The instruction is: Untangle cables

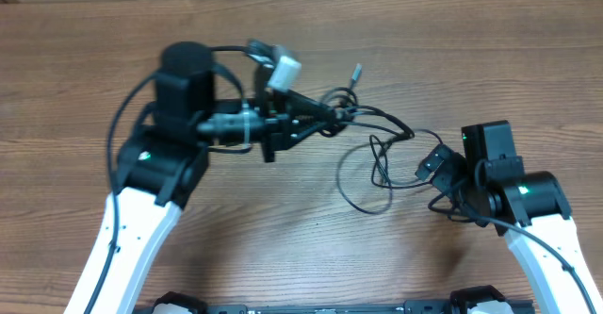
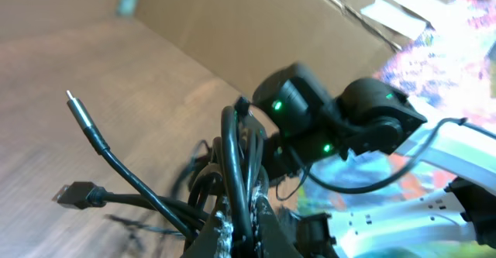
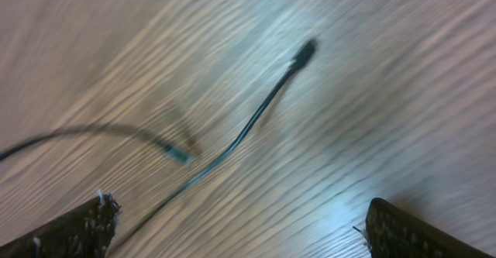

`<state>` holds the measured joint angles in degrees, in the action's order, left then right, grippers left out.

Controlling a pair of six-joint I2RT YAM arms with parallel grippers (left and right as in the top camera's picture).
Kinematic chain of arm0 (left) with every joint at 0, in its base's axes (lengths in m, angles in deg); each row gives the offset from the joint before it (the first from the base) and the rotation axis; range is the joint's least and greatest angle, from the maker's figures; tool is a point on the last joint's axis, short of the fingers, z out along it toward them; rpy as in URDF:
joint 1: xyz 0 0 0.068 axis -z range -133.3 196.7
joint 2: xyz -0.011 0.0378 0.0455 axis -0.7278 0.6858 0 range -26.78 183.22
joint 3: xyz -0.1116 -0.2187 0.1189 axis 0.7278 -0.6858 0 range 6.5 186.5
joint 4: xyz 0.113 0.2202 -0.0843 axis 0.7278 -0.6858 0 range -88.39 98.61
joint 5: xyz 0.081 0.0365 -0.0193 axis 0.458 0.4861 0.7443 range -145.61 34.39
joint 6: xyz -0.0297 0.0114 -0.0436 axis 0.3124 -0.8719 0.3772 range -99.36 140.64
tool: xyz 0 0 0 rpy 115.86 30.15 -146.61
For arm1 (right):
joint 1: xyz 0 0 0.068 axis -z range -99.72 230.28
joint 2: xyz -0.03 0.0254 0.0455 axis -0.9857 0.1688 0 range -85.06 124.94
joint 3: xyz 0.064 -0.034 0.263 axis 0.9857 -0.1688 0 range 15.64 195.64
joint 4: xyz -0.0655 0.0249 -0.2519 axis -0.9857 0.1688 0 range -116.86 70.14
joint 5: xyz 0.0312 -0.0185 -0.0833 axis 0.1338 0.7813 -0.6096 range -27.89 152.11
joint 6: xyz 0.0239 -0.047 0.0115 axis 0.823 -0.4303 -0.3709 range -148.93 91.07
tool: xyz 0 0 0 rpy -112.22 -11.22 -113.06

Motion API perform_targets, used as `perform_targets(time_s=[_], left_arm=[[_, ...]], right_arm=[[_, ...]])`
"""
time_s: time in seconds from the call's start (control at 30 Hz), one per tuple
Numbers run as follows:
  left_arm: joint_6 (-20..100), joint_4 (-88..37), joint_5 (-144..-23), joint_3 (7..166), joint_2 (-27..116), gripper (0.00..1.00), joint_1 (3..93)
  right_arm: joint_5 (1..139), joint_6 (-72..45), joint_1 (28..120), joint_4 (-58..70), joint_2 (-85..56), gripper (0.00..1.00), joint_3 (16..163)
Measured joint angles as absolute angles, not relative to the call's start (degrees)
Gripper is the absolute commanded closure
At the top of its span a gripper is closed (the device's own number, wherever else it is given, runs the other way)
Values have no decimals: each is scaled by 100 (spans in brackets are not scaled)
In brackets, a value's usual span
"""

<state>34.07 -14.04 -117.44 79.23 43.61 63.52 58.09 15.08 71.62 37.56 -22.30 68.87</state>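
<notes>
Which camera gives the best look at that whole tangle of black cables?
The overhead view: it shows the cables whole, running from the left gripper in loops toward the right gripper. The left wrist view shows only the pinched bunch close up; the right wrist view, blurred, shows two loose strands on the table.

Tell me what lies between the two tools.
Overhead view: slack loops of the cables on the table, running from the left tool toward the right tool.

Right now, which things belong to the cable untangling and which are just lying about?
Job: cables, bunched in the shut jaws of the left gripper; right gripper, jaws open above a loose strand.
Just there: cardboard panel; wooden table.
</notes>
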Motion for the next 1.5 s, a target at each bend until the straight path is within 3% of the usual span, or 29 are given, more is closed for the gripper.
perform_targets(time_s=[0.33,0.63,1.1,1.33,1.5], left_arm=[[3532,-1391,-12117,7923,3502,96,4844],[3833,-1384,-12559,7923,3222,96,3378],[4157,-1408,-12856,7923,3224,96,3343],[4301,-1699,-12871,7923,3227,96,3472],[4170,-2130,-12723,7921,3227,96,4097]], right_arm=[[5099,1698,7258,3872,-1469,0,6887],[5001,1641,8117,4012,-1425,0,6887],[6896,-182,8322,2952,-1530,0,6887],[8627,-1548,8324,2412,-2673,0,6889],[9589,-2350,8324,2268,-3725,0,6889]])
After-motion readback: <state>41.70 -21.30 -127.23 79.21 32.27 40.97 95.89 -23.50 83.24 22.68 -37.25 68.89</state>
